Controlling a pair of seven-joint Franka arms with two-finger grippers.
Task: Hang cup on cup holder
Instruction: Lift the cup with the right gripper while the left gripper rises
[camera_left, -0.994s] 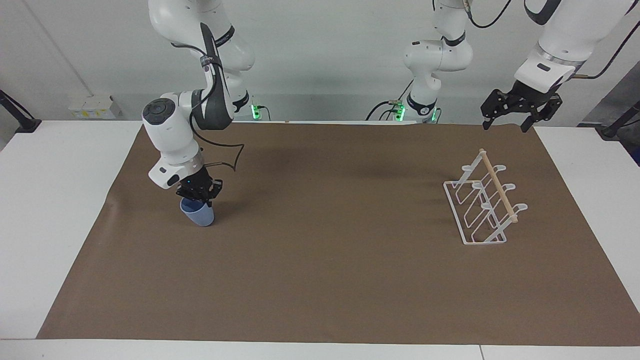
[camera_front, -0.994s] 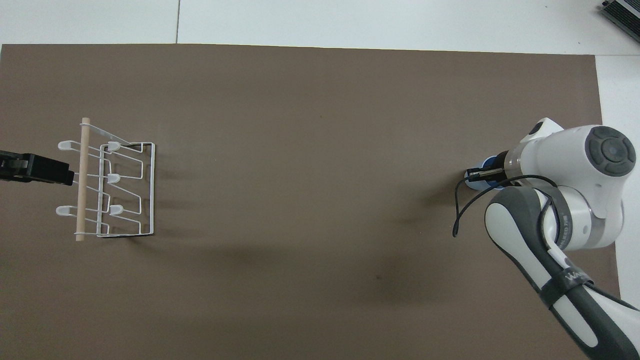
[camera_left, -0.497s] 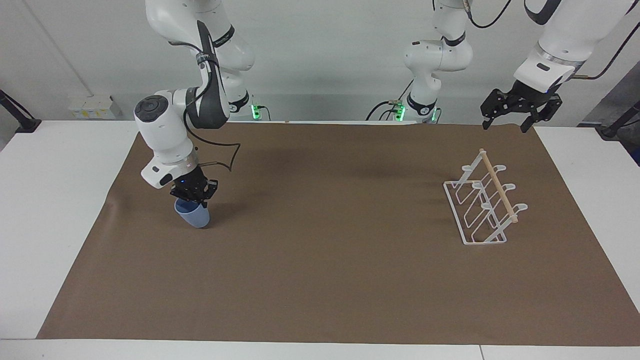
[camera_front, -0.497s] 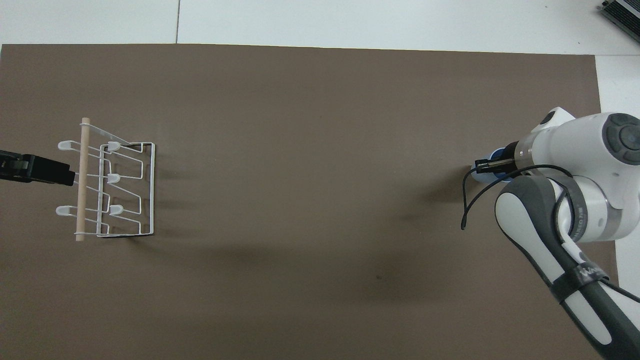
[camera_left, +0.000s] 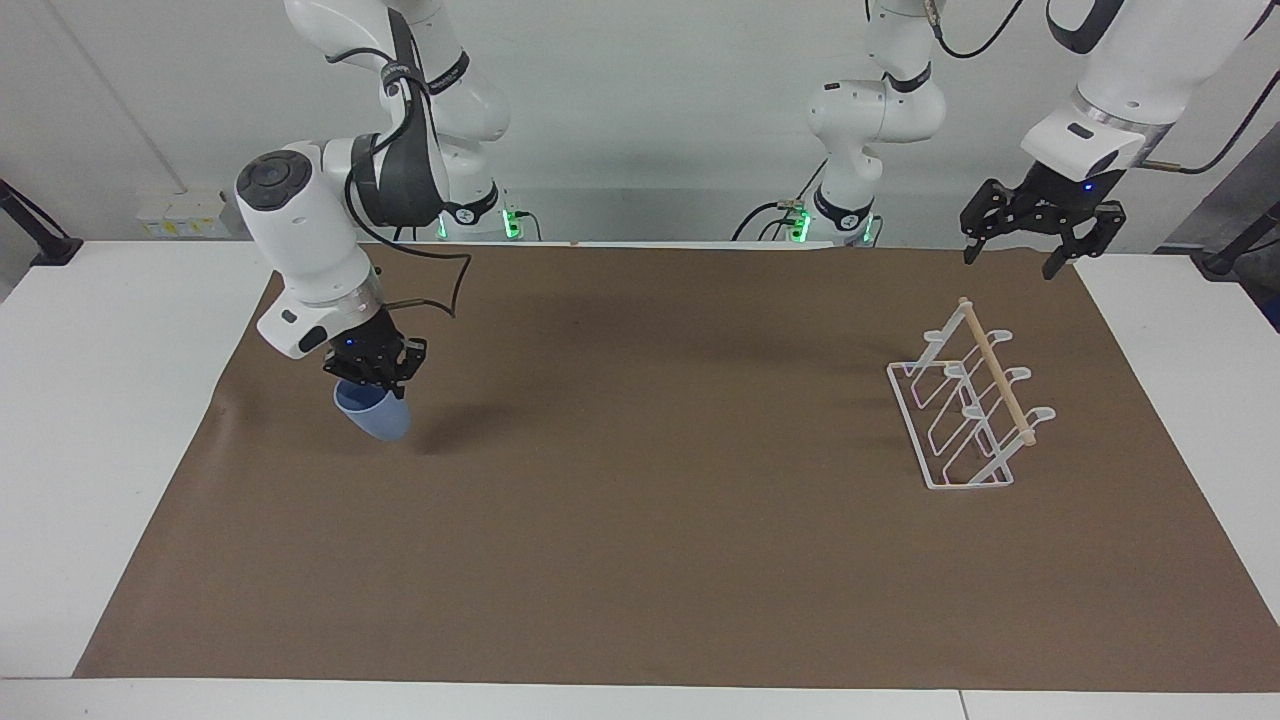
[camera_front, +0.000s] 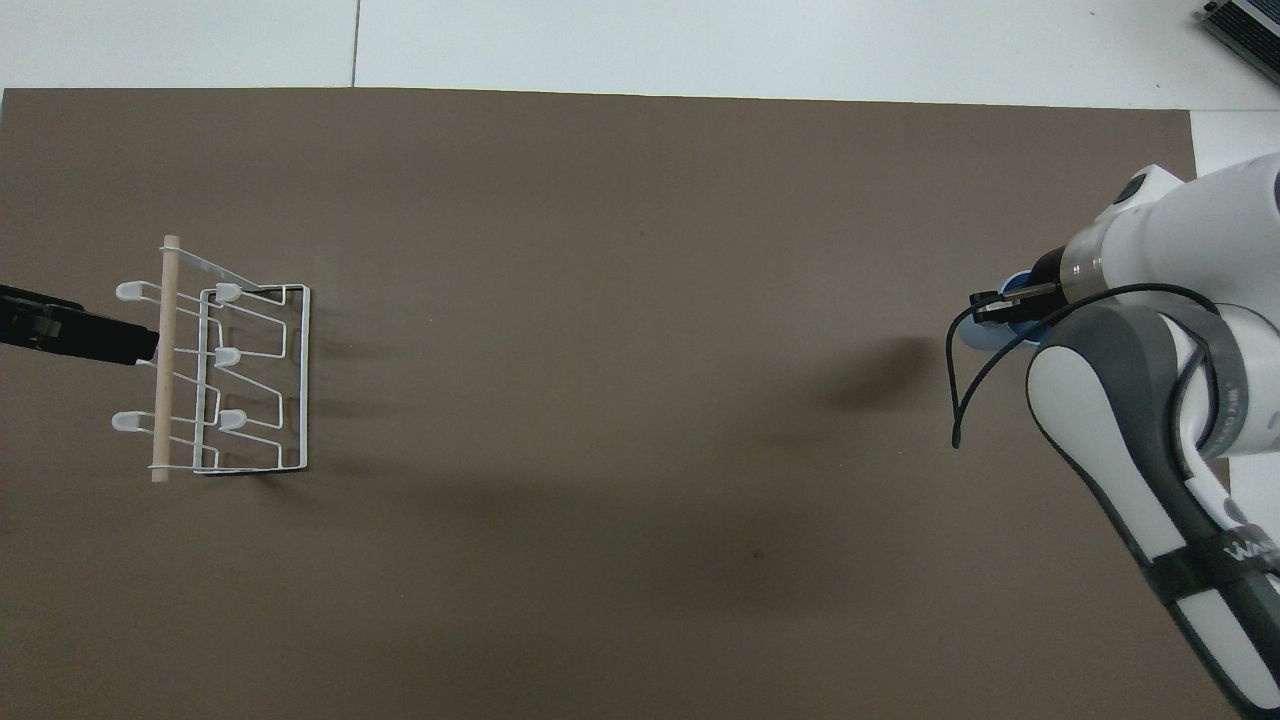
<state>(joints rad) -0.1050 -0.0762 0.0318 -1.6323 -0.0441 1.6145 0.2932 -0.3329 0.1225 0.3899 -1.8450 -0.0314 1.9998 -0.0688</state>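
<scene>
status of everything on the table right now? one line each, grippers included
cup: held by its rim, tilted, lifted off the brown mat, at the right arm's end.
cup holder: standing on the mat at the left arm's end, prongs empty.
right gripper: shut on the cup.
left gripper: open, empty, waiting in the air near the cup holder.

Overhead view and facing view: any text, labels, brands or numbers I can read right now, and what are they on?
"WA...": white letters on the dark band of the right arm, cut off at the picture's edge; the rest cannot be read.
Yellow label on the white box at the wall: too small to read.
Cup, cup holder, brown mat: no text visible.
</scene>
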